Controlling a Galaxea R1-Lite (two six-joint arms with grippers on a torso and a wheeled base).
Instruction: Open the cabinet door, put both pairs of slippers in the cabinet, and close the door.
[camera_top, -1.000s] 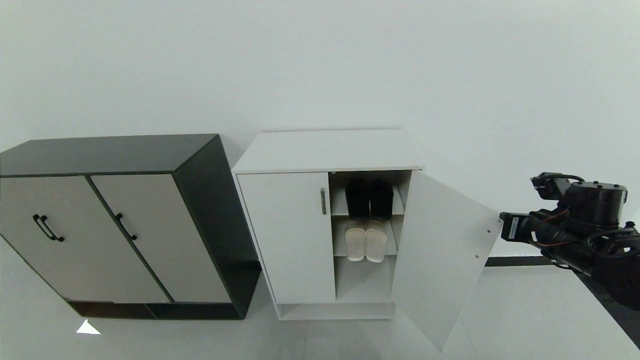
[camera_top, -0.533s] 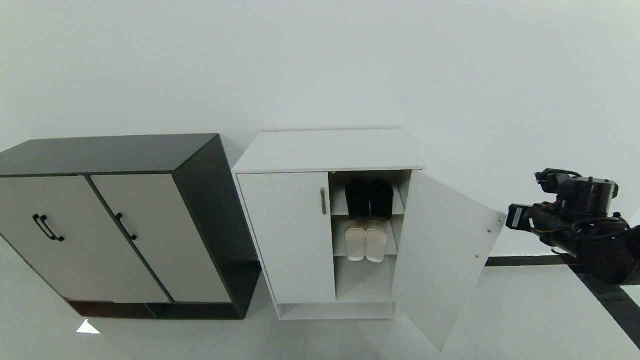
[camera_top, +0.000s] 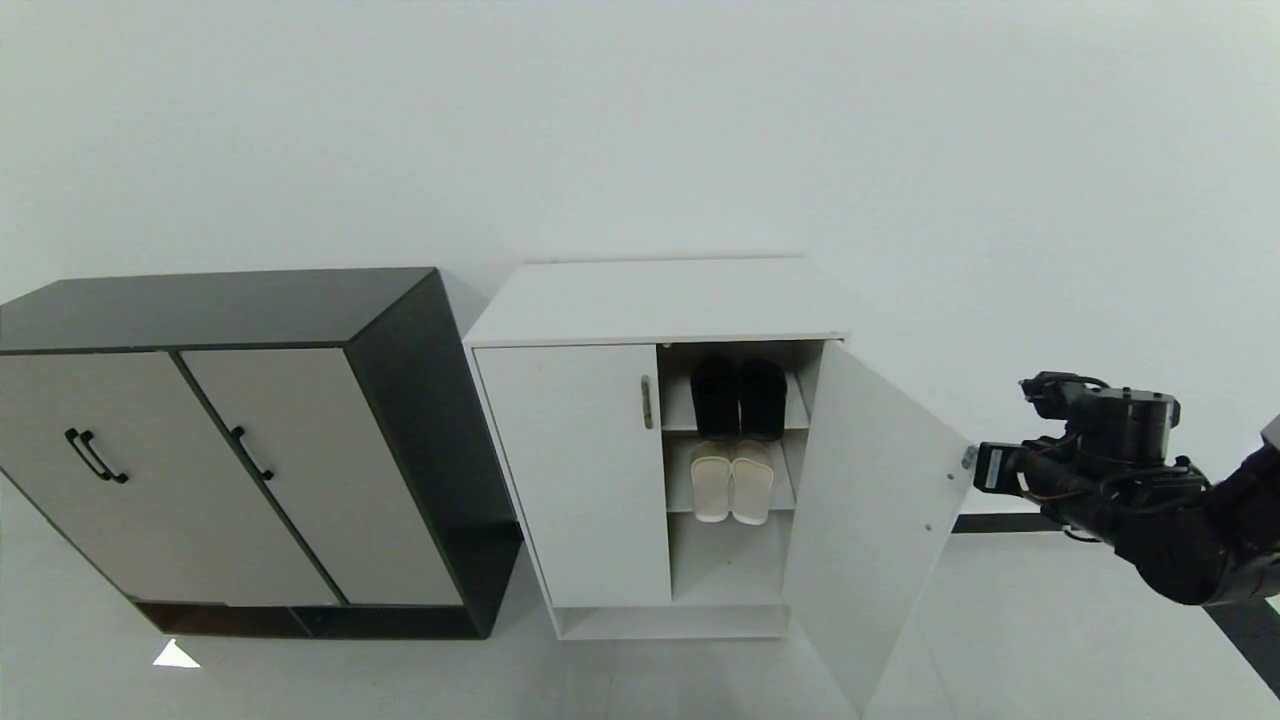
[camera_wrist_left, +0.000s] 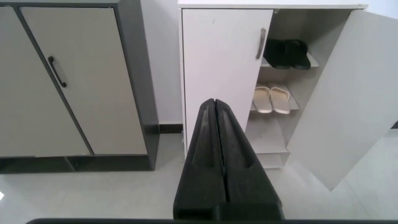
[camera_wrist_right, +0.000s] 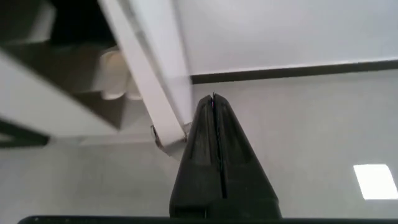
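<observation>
Black slippers (camera_top: 745, 398), two; white slippers (camera_top: 740, 488), two

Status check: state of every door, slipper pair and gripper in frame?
White cabinet right door: open.
White cabinet left door: shut.
Black slippers: inside, on top shelf.
White slippers: inside, on middle shelf.
Black cabinet doors: both shut.
Left gripper: shut, empty.
Right gripper: shut, empty, by the open door's free edge.

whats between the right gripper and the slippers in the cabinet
The open cabinet door: in the head view its panel stands between the right gripper, at the door's outer edge, and the slippers inside.
</observation>
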